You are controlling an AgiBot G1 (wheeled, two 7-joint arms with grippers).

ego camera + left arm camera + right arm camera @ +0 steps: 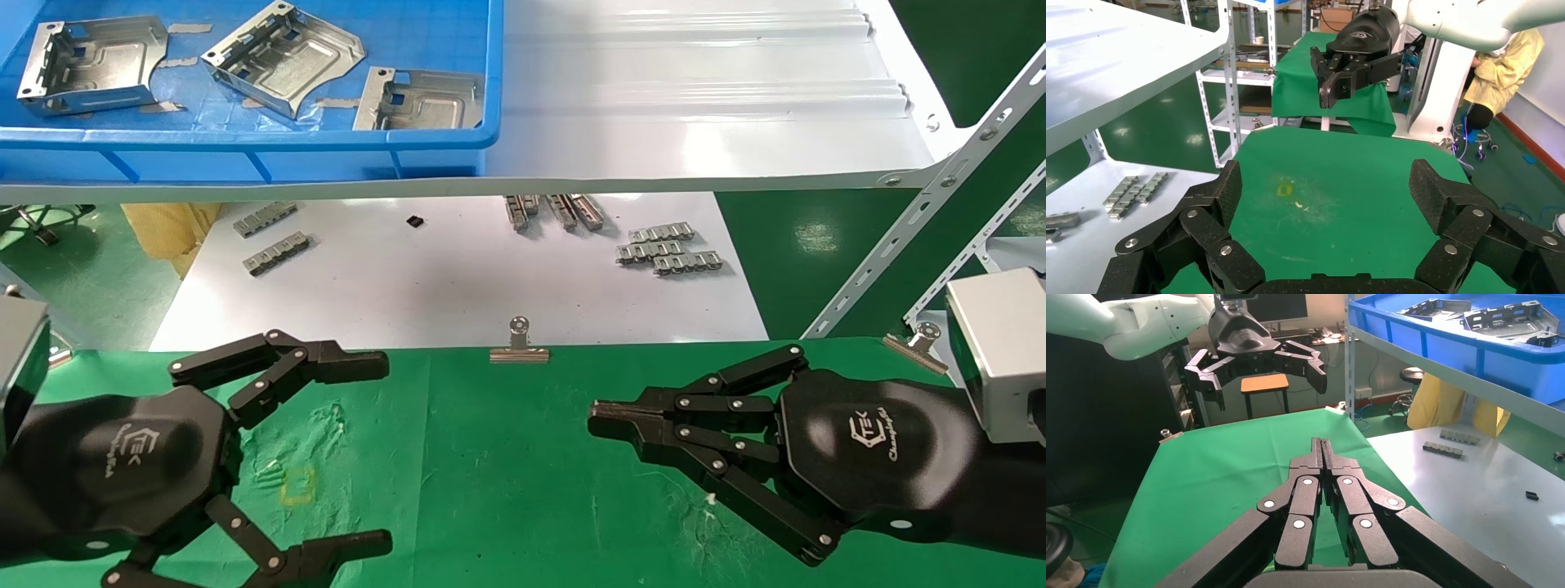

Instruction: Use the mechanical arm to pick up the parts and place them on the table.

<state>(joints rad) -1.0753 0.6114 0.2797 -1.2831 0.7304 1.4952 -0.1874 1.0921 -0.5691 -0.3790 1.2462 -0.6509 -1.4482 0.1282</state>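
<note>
Across the near part of the head view stretches the table (507,457), covered in wrinkled green cloth with a small yellow square outline (297,485) on its left half. Beyond its far edge lies a white board (458,278) carrying several small grey linked strips (668,248), and above that runs a glossy white ribbed shelf (695,90) on perforated steel uprights. A blue bin (245,143) sits on the shelf's left part. Inside it lie the parts (282,57), three shiny silver plates with folded perforated edges, well apart from both grippers and from the green cloth. A silver binder clip (519,343) grips the cloth's far edge at the middle, and another (919,341) sits at the right corner. Green floor shows around the stand, and the left wrist view shows more shelving and a person in yellow (1502,67) in the background.

Over the left side of the cloth hangs the left gripper (359,449), its black fingers (327,361) spread wide with nothing between them. Over the right side hangs the right gripper (601,415), pointing toward the middle of the table, its fingers (1322,454) pressed together tip to tip and holding nothing.
</note>
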